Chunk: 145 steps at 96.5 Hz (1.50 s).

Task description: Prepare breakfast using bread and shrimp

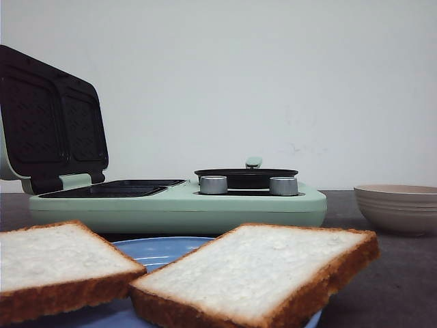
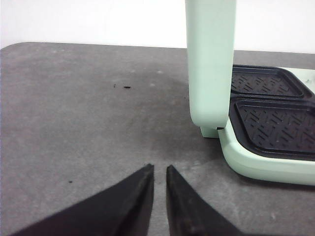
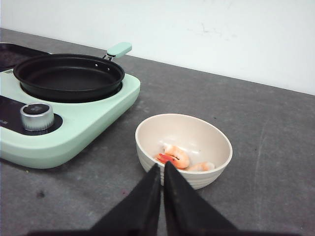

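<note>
Right wrist view, shrimp [image 3: 173, 156] in bowl [image 3: 216, 147], just beyond right pincer [image 3: 162, 168]

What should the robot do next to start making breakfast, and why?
Probably the right gripper should open and dip into the bowl for the shrimp. Its fingers look nearly closed, just in front of the bowl's near rim. The black pan sits empty, and both bread slices wait on the blue plate.
</note>
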Available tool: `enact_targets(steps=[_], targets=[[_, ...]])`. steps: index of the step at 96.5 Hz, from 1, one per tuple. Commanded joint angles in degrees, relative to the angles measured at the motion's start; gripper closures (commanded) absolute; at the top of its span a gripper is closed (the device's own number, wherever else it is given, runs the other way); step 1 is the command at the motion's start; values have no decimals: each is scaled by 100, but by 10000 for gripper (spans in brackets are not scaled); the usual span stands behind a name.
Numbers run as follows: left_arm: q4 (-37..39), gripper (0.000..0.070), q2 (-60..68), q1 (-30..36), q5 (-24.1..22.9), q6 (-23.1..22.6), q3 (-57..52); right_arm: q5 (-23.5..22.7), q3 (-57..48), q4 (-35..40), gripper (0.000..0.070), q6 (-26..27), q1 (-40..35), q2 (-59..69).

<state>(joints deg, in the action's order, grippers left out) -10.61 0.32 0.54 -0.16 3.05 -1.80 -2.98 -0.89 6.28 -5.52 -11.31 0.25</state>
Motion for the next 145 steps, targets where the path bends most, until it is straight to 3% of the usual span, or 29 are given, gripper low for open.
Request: enact_targets(steps=[1,32,46,67,75,81,88,101,111,124,145], targets=[[2,672,-4,0,13,345,101,-7,17,-68,700,61,-17,-4],[52,672,-4,0,22,420,96,-2,17,-44,700,72,-17,-4],[293,674,-4,0,17,636,96,-2,17,-20,700,452,-17,-4],[306,689,-4,0,20,1569,90,2,11,-11,700,1268,-17,-4],[319,689,-4,2,44,2140,48,0,-33,-22,700,1679,-17,-4],[304,688,-2,9,216,2509,-48,-28,-131,4,700,1912,-17,-4],[234,685,22,37,503,2529,-245,-26,-341,151,700,2094,-17,2],[-380,684,385,136,763,2900,-986,190,-1178,1054,700,2529,-11,260],[-817,684,1047,227,885,2780,-1722,186,-2009,1836,700,2520,-7,953],[-1158,686,2199,369,1519,2371,-2686,151,-2979,2586,700,2323,-7,2170],[-1882,684,3311,492,2444,2358,-3453,151,-3832,2791,700,1917,-9,3309]])
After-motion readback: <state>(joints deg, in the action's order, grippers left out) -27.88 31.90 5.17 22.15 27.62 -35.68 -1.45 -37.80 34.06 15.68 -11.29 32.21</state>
